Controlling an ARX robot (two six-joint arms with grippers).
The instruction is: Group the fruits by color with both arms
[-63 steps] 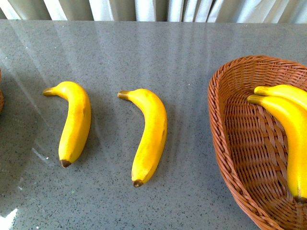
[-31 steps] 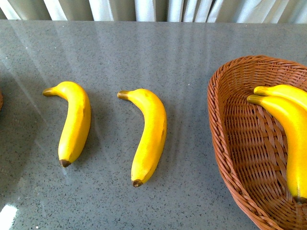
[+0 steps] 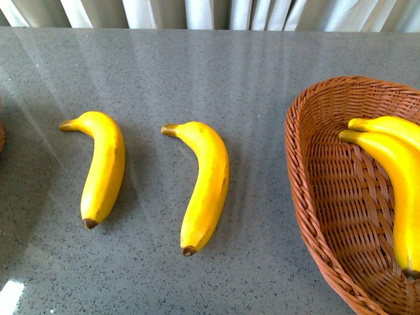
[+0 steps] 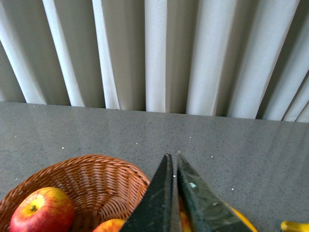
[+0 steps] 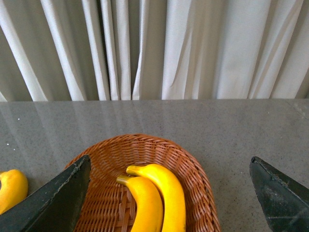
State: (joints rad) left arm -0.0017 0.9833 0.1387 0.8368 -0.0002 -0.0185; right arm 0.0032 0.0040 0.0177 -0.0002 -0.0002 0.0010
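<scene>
- The middle banana (image 3: 207, 187) lies bare on the grey surface (image 3: 262, 72), its long axis running near-to-far from the robot. The stem end is farther off and hooks to the left, and the brown tip points back toward the robot.
- The left banana (image 3: 102, 170) lies nearly parallel to it with the same curve, a clear gap apart and touching nothing.
- To the right stands a wicker basket (image 3: 293, 157) that already holds two bananas (image 3: 397, 190). Of the loose pair, the middle banana is the nearer to it.
- The right gripper (image 5: 170, 160) hangs above that basket with its jaws spread wide and nothing between them. The loose bananas lie off to the robot's left of it, so the right arm looks the likelier one for the middle banana.
- For a grasp across the body, the jaws would have to close left-to-right, square to the long axis.
- The left gripper (image 4: 172, 155) has its jaws pressed together and seems to grip nothing. It hovers by a second basket (image 4: 96, 163) that holds a red apple (image 4: 41, 212), at the far left of the surface.
- A pale curtain (image 5: 154, 48) backs the scene.
</scene>
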